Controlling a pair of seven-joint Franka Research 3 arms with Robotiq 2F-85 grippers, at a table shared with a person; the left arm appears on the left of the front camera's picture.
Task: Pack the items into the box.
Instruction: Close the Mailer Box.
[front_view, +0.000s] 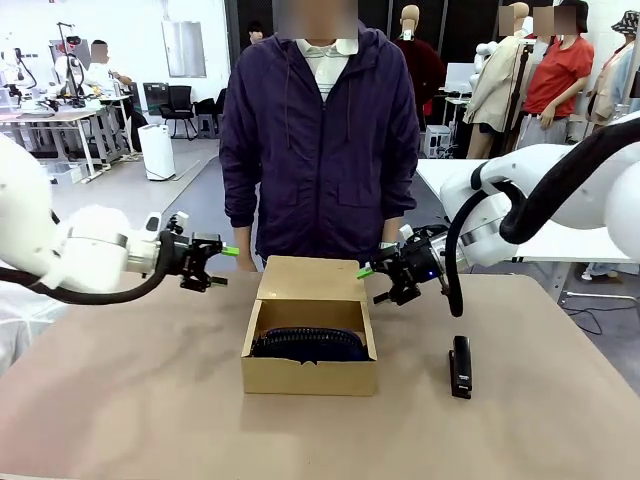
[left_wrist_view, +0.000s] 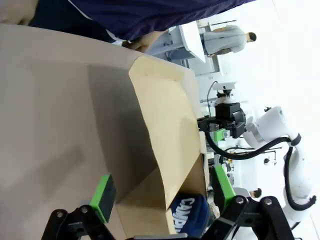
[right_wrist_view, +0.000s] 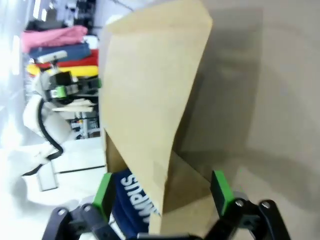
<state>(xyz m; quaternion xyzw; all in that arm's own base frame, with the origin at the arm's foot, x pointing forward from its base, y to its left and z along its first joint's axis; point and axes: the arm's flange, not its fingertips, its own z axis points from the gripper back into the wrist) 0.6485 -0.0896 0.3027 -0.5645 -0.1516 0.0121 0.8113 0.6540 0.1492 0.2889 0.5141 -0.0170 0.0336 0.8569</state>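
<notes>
Tan cardboard, plain and unprinted, makes up the box (front_view: 310, 376) at the middle of the brown surface (front_view: 130, 400). It is shallow and rectangular. Its hinged lid (front_view: 312, 279) stands up along the far edge, on the side nearest the person (front_view: 320, 130), who stands across the surface in a dark purple zip jacket.

Inside lies the pouch (front_view: 306, 345), navy blue and soft, with a ribbed upper face. It stretches nearly the full width of the box and sits below the rim. The left wrist view catches one rounded end of the pouch (left_wrist_view: 190, 212), marked with white capital lettering, under the raised lid (left_wrist_view: 160, 115). The right wrist view shows the pouch (right_wrist_view: 131, 197) from the opposite side, again with white print, beneath the same lid (right_wrist_view: 145, 85).

The left pincer (front_view: 222, 265) hangs above the surface just left of the lid, roughly level with it. Its green-padded fingers are released and spread, gripping nothing. The right pincer (front_view: 378, 276) mirrors it just right of the lid, likewise released and empty. Neither touches the box.

Seen from its own wrist, the left pincer (left_wrist_view: 162, 192) faces the lid side-on, with the right pincer (left_wrist_view: 220, 131) beyond. The right pincer (right_wrist_view: 161, 195) in turn looks past the lid toward the left pincer (right_wrist_view: 60, 91).

A slim black object (front_view: 460, 366) lies flat on the surface to the right of the box, apart from it.
</notes>
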